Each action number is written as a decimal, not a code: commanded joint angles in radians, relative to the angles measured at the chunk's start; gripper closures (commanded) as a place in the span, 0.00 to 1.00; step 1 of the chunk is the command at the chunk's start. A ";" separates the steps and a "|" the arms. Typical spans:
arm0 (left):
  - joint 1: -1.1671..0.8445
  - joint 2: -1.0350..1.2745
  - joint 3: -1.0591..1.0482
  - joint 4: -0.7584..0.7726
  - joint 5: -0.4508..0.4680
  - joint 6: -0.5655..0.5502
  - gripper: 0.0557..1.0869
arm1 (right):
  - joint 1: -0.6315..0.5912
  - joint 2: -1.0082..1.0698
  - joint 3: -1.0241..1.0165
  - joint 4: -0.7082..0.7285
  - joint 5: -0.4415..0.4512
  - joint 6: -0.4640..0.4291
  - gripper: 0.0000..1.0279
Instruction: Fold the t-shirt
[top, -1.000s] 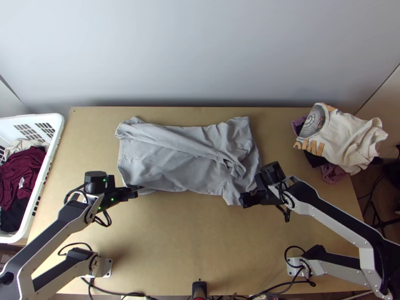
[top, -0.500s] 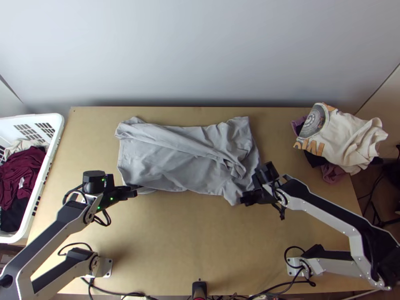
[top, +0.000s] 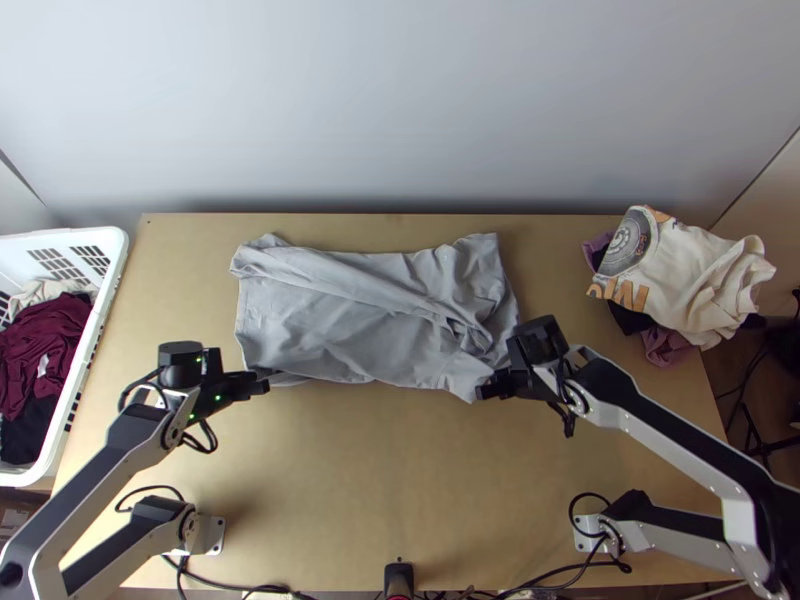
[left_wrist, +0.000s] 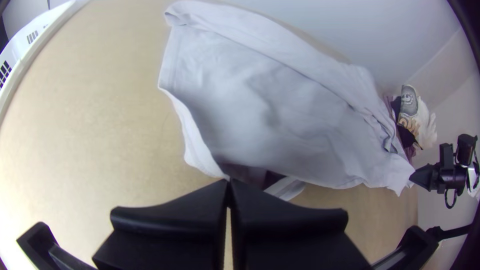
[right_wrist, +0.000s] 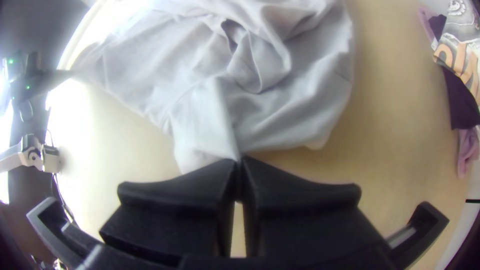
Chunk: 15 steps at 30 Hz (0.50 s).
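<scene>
On table (top: 380, 480), grey t-shirt (top: 350, 325) lies creased, long side near arms; left gripper (left_wrist: 228, 184), narrow, pinches near edge, has nudged outward; right gripper (right_wrist: 239, 162) nips near corner, now drawn slightly farther up table; probably straightening edge before next fold; beyond left arm, white basket (top: 115, 250) holds maroon cloth (top: 45, 335), cream and dark pieces

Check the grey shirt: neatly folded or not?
Not neatly folded: the grey shirt lies in a wide, creased band, an edge pinched in the right gripper.
</scene>
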 joint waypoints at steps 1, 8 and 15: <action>0.065 -0.109 0.002 -0.109 0.047 0.013 0.96 | 0.058 -0.142 -0.022 -0.099 -0.001 0.031 0.97; 0.157 -0.230 0.046 -0.310 0.122 0.098 0.96 | 0.047 -0.250 0.082 -0.355 -0.069 -0.005 0.97; 0.277 -0.161 0.145 -0.313 0.184 0.152 0.96 | -0.067 -0.230 0.205 -0.302 -0.092 -0.048 0.97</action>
